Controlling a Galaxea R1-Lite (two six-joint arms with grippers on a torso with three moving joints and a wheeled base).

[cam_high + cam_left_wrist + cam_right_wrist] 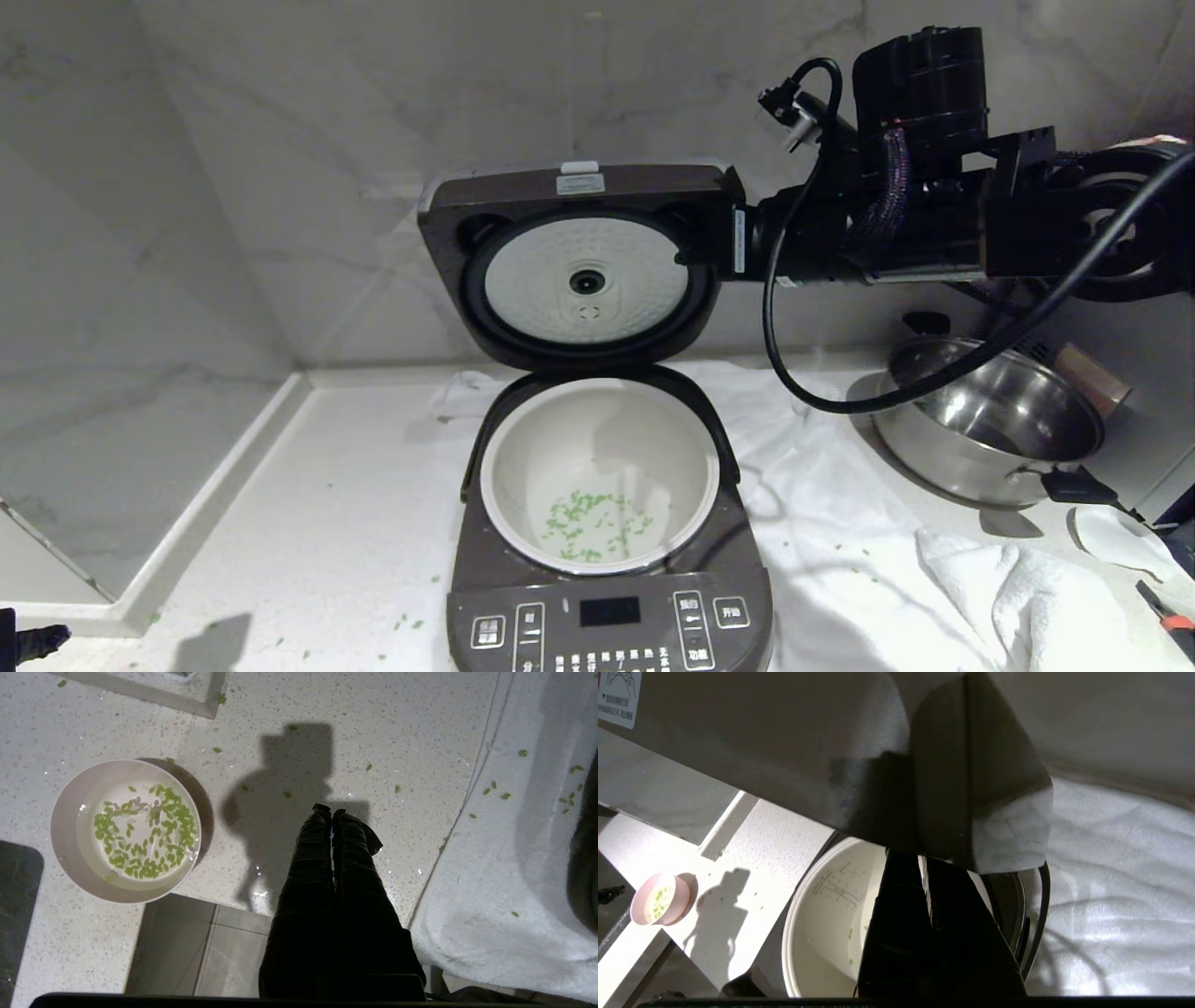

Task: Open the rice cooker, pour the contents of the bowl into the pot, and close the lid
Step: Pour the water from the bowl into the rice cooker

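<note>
The rice cooker (607, 611) stands open, its lid (583, 266) upright with the white inner plate facing me. Green contents (593, 527) lie in the white pot (523, 467). In the left wrist view the pink bowl (70, 830) sits on the counter with more green bits (145, 833) in liquid. My left gripper (331, 810) hovers shut and empty to the bowl's side. My right gripper (922, 858) is shut, its tips against the inner side of the lid (831, 742), above the pot (822, 919). The bowl (658, 900) shows far off there.
A steel pan (994, 425) with black handles stands right of the cooker beside a white towel (840, 523). Loose green bits dot the counter (373, 718) and towel (514, 858). Marble walls close the back and left. The counter's front edge drops to floor tiles (196, 947).
</note>
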